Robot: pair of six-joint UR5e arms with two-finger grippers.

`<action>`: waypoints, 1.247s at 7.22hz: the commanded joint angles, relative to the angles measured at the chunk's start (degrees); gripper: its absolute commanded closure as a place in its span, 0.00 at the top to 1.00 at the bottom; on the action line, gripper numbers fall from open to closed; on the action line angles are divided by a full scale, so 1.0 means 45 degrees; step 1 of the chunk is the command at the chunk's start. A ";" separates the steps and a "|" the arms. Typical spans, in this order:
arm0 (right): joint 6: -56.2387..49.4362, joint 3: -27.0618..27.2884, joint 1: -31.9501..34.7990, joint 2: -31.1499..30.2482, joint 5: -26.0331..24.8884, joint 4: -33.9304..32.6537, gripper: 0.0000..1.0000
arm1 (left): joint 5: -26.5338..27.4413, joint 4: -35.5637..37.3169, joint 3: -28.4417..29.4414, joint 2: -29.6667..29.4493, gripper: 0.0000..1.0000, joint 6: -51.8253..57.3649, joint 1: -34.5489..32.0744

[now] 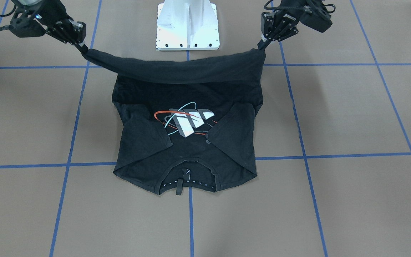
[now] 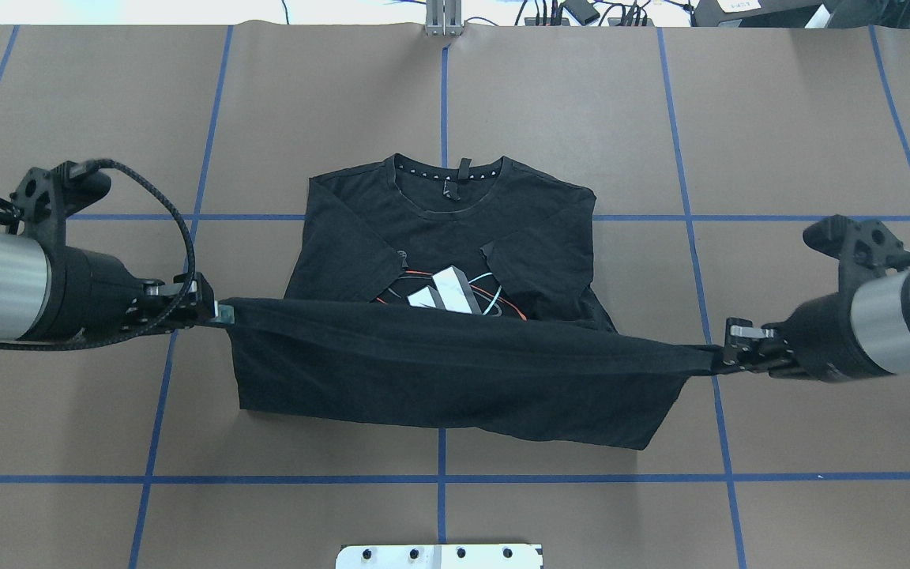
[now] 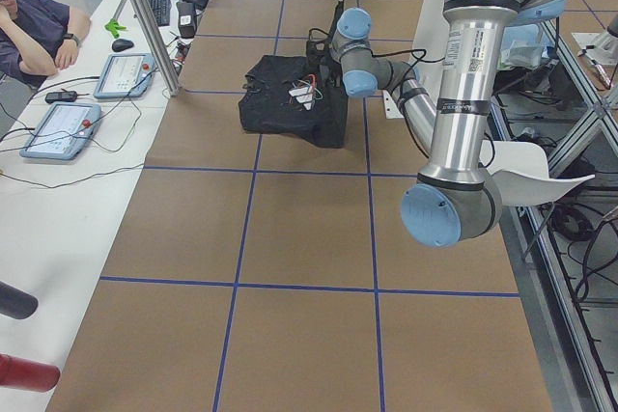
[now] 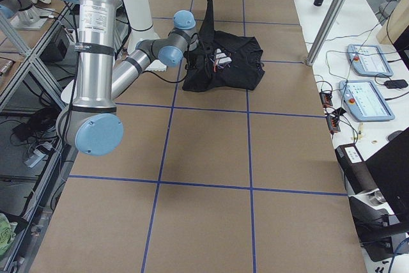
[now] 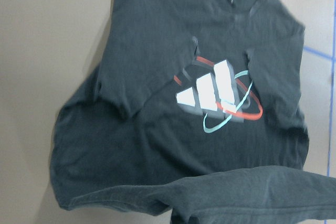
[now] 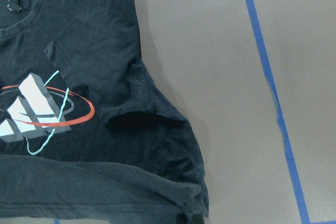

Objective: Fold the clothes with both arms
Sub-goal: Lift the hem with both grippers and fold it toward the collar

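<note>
The black T-shirt (image 1: 187,150) lies print-up on the brown table, both sleeves folded in over the chest, collar (image 2: 447,170) away from the robot. Its grey-white block print with red and teal rings (image 1: 189,123) shows in the middle. The bottom hem is lifted and stretched taut as a band (image 2: 439,371) between both grippers, above the lower body of the shirt. My left gripper (image 2: 214,310) is shut on one hem corner; it is on the right in the front-facing view (image 1: 262,44). My right gripper (image 2: 720,357) is shut on the other corner (image 1: 82,46). Both wrist views look down on the shirt (image 5: 157,77) (image 6: 94,35).
The white pedestal base (image 1: 187,25) stands just behind the raised hem. Blue tape lines (image 2: 443,478) grid the table. An operator (image 3: 29,26), tablets (image 3: 126,74) and a metal post (image 3: 145,16) are along the far side table.
</note>
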 commanded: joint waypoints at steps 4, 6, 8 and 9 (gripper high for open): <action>-0.1337 -0.3646 0.1607 0.4539 -0.0055 -0.2232 0.00 | 0.0061 0.0046 0.3661 -0.2519 0.00 0.1361 -0.1500; -0.2465 -0.5132 0.2271 0.5441 -0.0017 -0.2232 0.00 | 0.0546 -0.0032 0.5147 -0.3341 0.00 0.1907 -0.1639; -0.2530 -0.7025 0.2391 0.6786 -0.0133 -0.2213 0.00 | 0.0823 -0.0149 0.6923 -0.4512 0.00 0.2103 -0.1620; -0.2897 -0.7846 0.2391 0.7296 -0.0269 -0.2194 0.00 | 0.1132 -0.0498 0.7705 -0.4749 0.00 0.2627 -0.1639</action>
